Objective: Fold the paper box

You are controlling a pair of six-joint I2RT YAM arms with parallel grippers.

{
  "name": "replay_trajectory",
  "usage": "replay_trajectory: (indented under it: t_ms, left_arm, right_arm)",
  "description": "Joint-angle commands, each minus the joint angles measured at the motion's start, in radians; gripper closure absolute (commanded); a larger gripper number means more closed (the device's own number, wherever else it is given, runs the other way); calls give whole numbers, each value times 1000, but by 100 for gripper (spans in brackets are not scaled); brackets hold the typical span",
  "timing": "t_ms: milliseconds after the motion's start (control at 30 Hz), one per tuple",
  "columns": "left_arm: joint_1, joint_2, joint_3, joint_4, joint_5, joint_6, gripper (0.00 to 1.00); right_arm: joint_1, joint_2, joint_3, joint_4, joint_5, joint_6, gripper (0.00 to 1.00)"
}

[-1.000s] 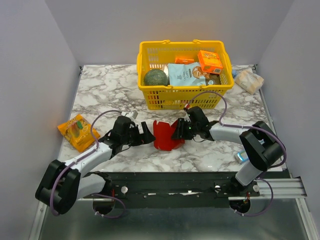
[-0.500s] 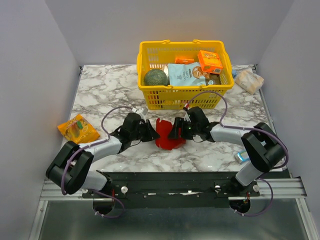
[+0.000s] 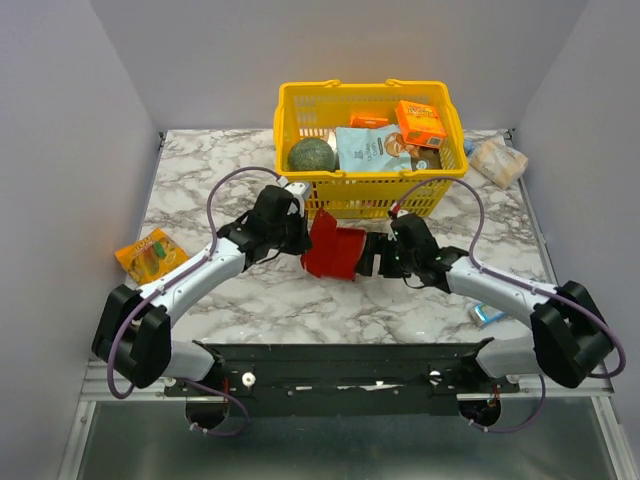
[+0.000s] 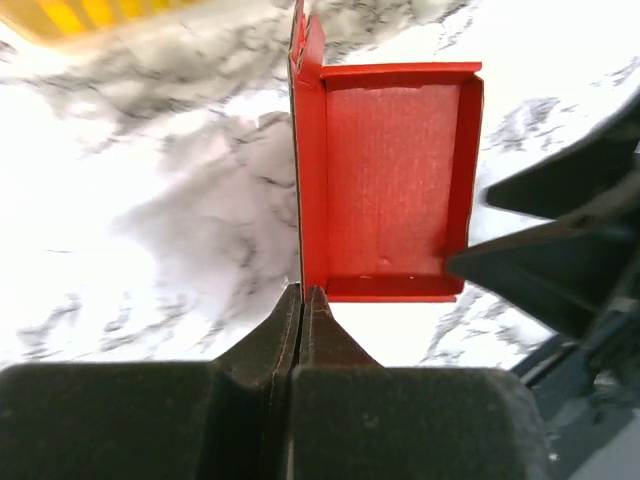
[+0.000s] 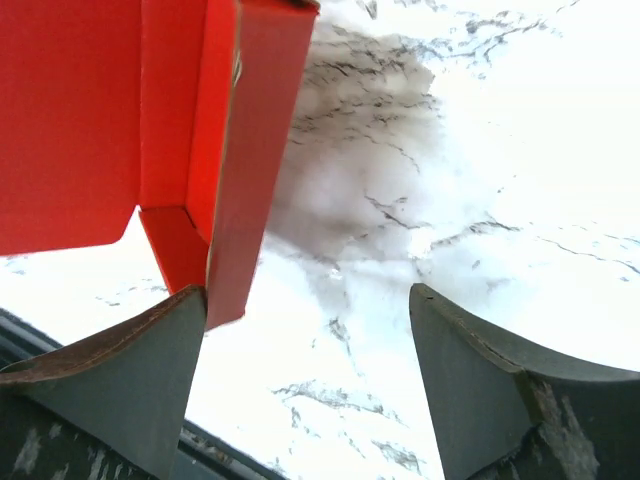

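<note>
The red paper box (image 3: 335, 252) is held partly folded above the marble table, just in front of the yellow basket. In the left wrist view its open tray (image 4: 390, 180) faces the camera, with one thin side flap seen edge-on and running down into my left gripper (image 4: 302, 292). That gripper (image 3: 303, 235) is shut on the flap's lower edge. My right gripper (image 3: 372, 255) is at the box's right side, open wide. In the right wrist view the box (image 5: 180, 130) hangs beside the left fingertip (image 5: 150, 350), with its side wall inside the gap of the gripper (image 5: 308, 295).
The yellow basket (image 3: 300, 185) with groceries stands directly behind the box. An orange snack packet (image 3: 152, 255) lies at the left table edge. A wrapped packet (image 3: 497, 160) sits at back right, and a small blue item (image 3: 484, 313) lies near the right arm.
My left gripper moved in to the box and shut on its side flap. My right gripper opened, let go and drew back to the right. The box is now held slightly further back.
</note>
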Motion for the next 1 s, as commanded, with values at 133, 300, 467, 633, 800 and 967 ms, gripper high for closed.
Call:
replay_trajectory:
  t_ms: [133, 300, 467, 633, 800, 967]
  left_arm:
    - [-18, 17, 142, -440, 6, 484, 100]
    - [-96, 56, 188, -484, -7, 609, 96]
    - [-213, 120, 257, -528, -138, 705, 89]
    - [-257, 180, 291, -505, -241, 743, 45]
    - [-259, 148, 297, -435, -287, 729, 13]
    - [-251, 60, 285, -346, -269, 707, 1]
  right_arm:
    - [-3, -155, -25, -35, 136, -134, 11]
    - [-3, -146, -24, -9, 124, -163, 11]
    - [-3, -152, -60, 57, 84, -181, 11]
    - [-3, -198, -161, 181, 40, -224, 11]
    - [-3, -256, -235, 306, 4, -263, 11]
    - [-3, -183, -189, 304, -20, -312, 17]
